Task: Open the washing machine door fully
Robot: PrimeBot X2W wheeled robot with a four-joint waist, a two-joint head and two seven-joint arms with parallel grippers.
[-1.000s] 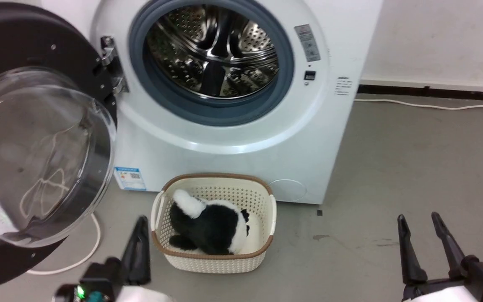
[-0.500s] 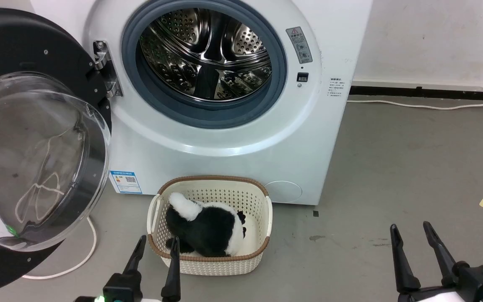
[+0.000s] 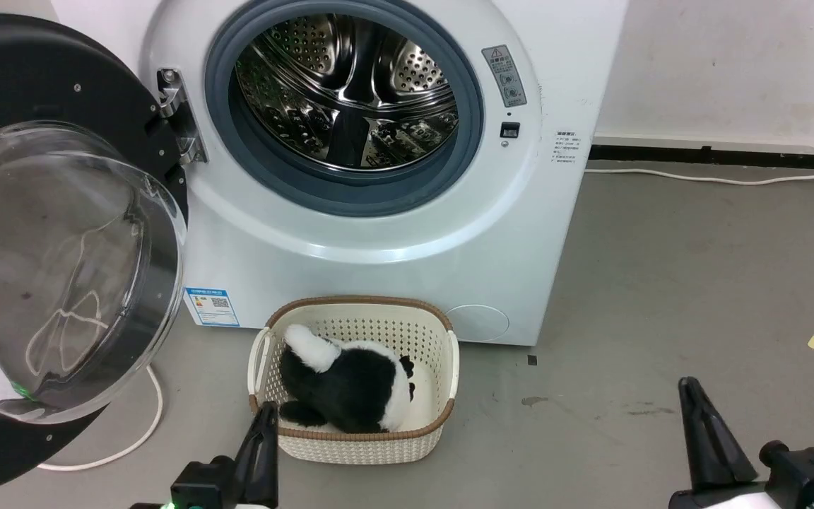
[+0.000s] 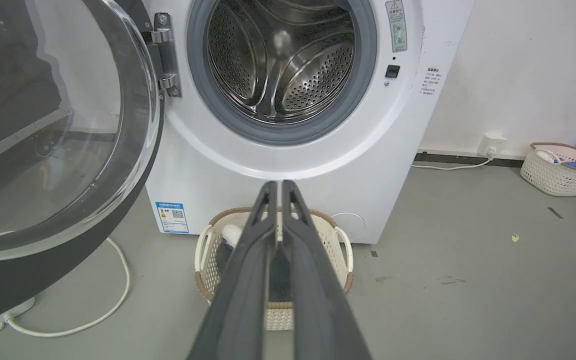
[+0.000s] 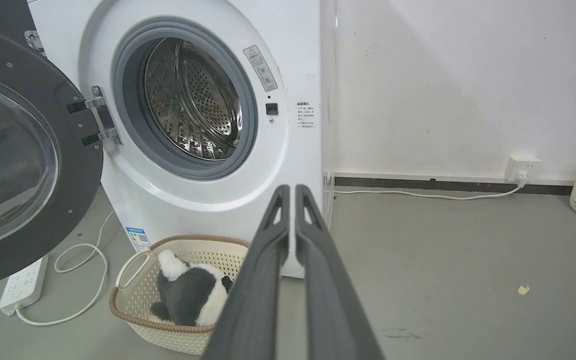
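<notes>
Entry one: we log the washing machine door [image 3: 61, 233], swung wide on its hinge to 9 o'clock of the steel drum [image 3: 350, 92]; its clear bowl faces us and its black rim stands well apart from the drum's mouth.

Entry two: a cream basket [image 3: 350, 452] on the floor [image 3: 661, 283] at 6 o'clock of the drum, just before the white machine [image 3: 379, 283]; contents, one black-and-white plush toy [image 3: 350, 389].

Entry three: a second pale basket [image 4: 558, 175] by the wall, at 3 o'clock in the left wrist view; contents, coloured items we cannot make out.

Entry four: the left gripper [image 3: 266, 417] at 7 o'clock of the cream basket; fingers drawn together with only a sliver between them, holding nothing.

Entry five: the right gripper [image 3: 692, 392] at 4 o'clock of the head view, over bare floor; fingers likewise drawn together and empty.

Entry six: a white power strip [image 5: 23, 282] on the floor below the door.
</notes>
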